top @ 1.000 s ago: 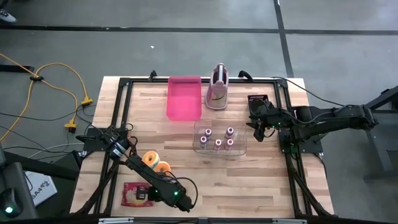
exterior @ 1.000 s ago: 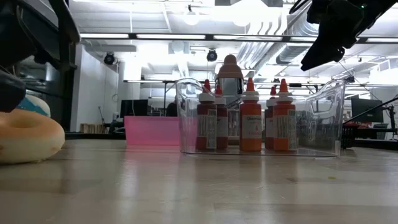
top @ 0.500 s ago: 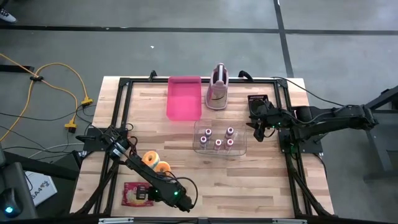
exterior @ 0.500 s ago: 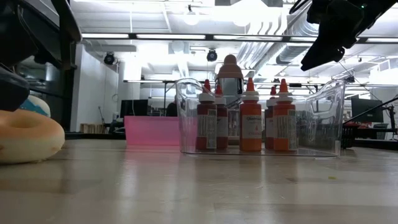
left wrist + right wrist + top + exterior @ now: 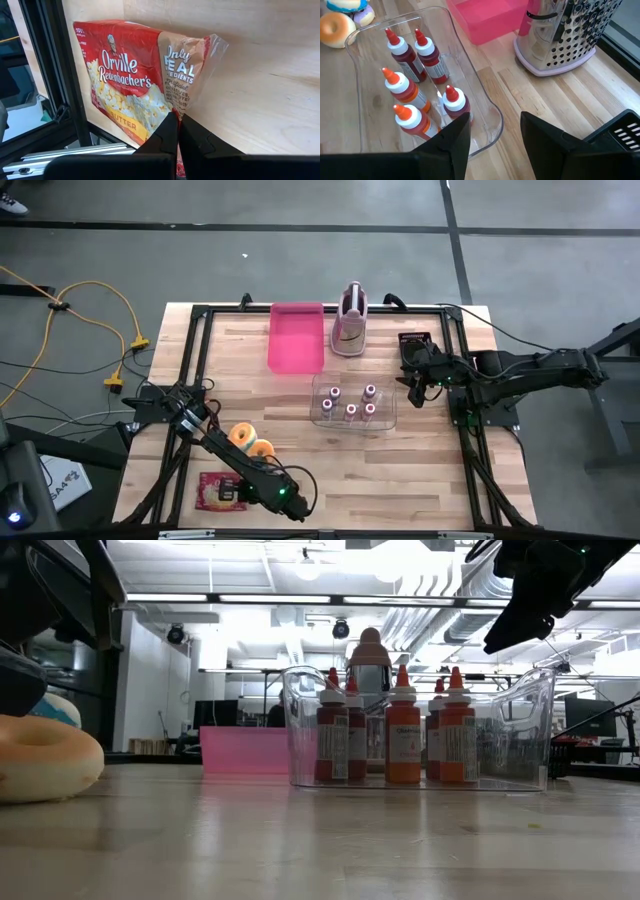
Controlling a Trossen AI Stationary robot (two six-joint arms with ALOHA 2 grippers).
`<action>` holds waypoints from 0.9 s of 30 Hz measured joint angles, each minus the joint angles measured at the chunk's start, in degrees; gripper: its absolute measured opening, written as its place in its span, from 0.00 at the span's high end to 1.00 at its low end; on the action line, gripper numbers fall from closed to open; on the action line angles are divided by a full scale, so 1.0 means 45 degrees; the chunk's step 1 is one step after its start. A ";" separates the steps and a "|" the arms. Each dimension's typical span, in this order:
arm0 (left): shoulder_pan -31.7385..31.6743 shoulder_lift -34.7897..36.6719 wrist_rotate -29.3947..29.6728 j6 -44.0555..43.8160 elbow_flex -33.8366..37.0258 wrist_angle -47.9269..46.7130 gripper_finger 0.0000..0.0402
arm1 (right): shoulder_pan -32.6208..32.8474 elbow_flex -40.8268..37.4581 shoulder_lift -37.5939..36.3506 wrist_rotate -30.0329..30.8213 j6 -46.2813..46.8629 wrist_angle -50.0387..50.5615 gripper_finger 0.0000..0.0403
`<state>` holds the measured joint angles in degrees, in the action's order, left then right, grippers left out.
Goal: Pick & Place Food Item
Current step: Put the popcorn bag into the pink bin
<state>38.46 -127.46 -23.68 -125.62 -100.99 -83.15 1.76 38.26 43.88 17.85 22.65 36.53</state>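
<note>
Red popcorn bag pinched in closed left fingers at table's corner; right fingers half-open, empty.

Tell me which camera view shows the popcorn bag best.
The left wrist view: the popcorn bag fills the picture, its label readable, with the left gripper shut on its edge. The high view shows it only as a small red packet at the table's near left corner. The low and right wrist views do not show it.
</note>
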 joint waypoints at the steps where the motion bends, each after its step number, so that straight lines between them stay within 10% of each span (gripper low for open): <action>1: 0.0000 0.0000 0.0000 0.0000 0.0000 -0.0005 1.00 | 0.0000 0.0000 0.0000 0.0000 0.0000 0.0005 0.60; 27: 0.0458 0.1537 0.1350 -0.1125 -0.0180 -0.0726 1.00 | 0.0000 -0.0005 -0.0005 0.0000 0.0000 0.0002 0.60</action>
<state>40.52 -120.54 -17.61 -130.69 -101.80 -86.42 1.76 38.24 43.86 17.85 22.65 36.54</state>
